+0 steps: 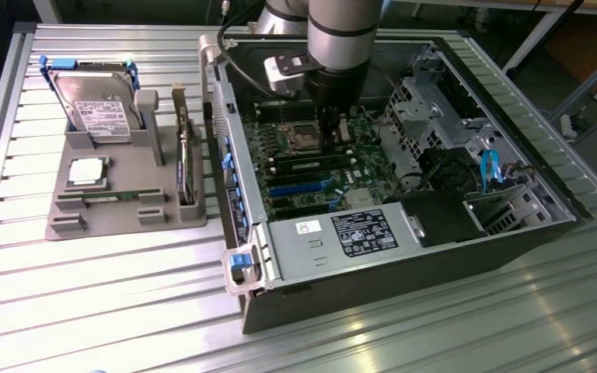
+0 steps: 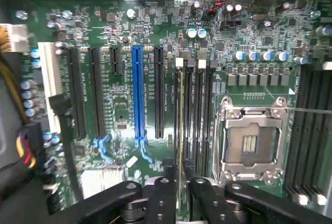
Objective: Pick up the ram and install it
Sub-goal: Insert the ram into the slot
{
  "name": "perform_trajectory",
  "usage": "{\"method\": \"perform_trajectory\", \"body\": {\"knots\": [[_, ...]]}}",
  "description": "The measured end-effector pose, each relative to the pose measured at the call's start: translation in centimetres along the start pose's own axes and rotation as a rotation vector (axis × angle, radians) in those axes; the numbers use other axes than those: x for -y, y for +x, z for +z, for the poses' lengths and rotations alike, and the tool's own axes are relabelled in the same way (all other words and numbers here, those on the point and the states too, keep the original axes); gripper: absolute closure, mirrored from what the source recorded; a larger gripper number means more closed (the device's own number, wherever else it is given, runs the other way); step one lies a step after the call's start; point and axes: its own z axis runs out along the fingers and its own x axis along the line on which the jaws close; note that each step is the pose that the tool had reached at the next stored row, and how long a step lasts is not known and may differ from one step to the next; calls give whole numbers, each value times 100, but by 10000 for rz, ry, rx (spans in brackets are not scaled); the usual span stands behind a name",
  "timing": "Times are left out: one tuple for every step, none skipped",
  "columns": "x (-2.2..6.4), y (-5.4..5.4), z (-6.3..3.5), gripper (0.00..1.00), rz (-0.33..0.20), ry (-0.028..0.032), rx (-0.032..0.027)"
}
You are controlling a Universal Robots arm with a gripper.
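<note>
Ram in slot, fingers apparently parted

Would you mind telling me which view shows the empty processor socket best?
The wrist view: the processor socket appears close, with its metal frame and contacts plain. In the exterior view the socket is small, beside the arm.

A robotics lab — slatted aluminium bench, opened computer case, robot arm.
</note>
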Motion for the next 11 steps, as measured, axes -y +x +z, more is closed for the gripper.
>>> {"method": "perform_trajectory", "body": {"knots": [[7, -4, -39, 83, -8, 2, -43], [26, -7, -140, 91, -24, 0, -124], [56, -7, -141, 91, -22, -59, -122], [92, -6, -135, 91, -28, -634, -123], [115, -7, -131, 91, -35, -1252, -122], [171, -5, -120, 91, -39, -1987, -98], [305, -5, -95, 91, -38, -2208, -66], [482, -5, -62, 91, -40, -2468, -65], [554, -5, -48, 91, -40, -2592, -65], [632, -6, -34, 91, -41, -2716, -66], [721, -6, -20, 91, -42, -2819, -69]]}}
